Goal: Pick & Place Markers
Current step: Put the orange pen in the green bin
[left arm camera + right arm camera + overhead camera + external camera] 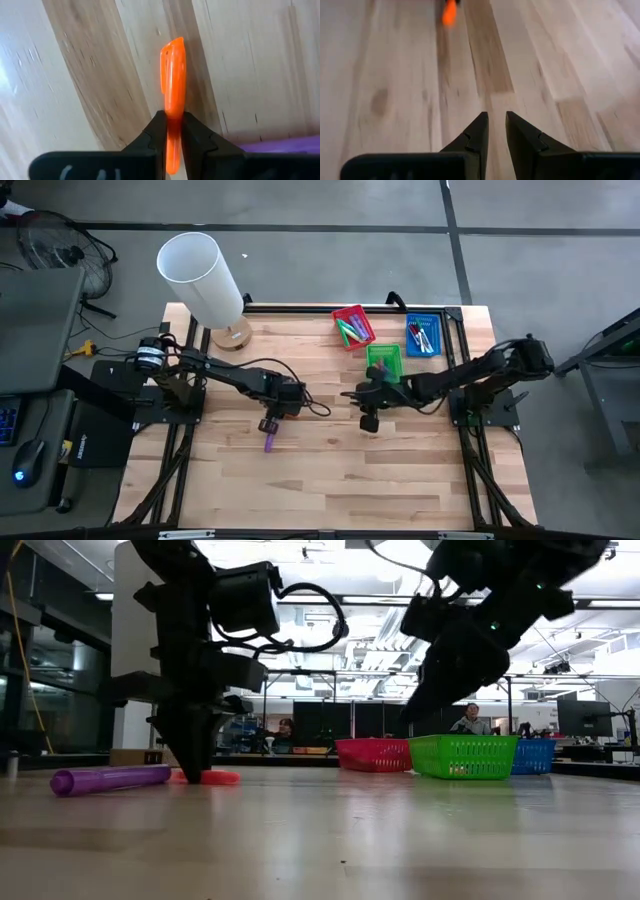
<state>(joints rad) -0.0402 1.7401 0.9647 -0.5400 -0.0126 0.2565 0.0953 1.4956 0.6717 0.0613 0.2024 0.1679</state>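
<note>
In the low view the purple marker (pixel 110 779) sits nearest me, lying flat on the tabletop (pixel 330 840) at the left of the frame. Just behind it my left gripper (pixel 196 768) is down at the surface, pinching the orange marker (pixel 205 777). The left wrist view confirms it: both fingers (pixel 155 135) are pressed onto the orange marker's (pixel 173 85) lower half, and its long axis runs straight out ahead between them, tip still on the wood. The purple one shows beside it at the lower right of that frame.

From above, my left gripper (pixel 271 423) is at centre-left, with the purple marker (pixel 270 442) just below it in the frame. The right gripper (pixel 368 420) hangs right of centre, well apart from both pens, fingers nearly together and holding nothing; its wrist view shows only a narrow gap above bare wood.

Farther off, toward the upper right of the high view, lie the red tray (pixel 353 327), green tray (pixel 384 360) and blue tray (pixel 422 337). I judge the carry must run rightward and up-frame, and the left arm is plainly the nearer one.
</note>
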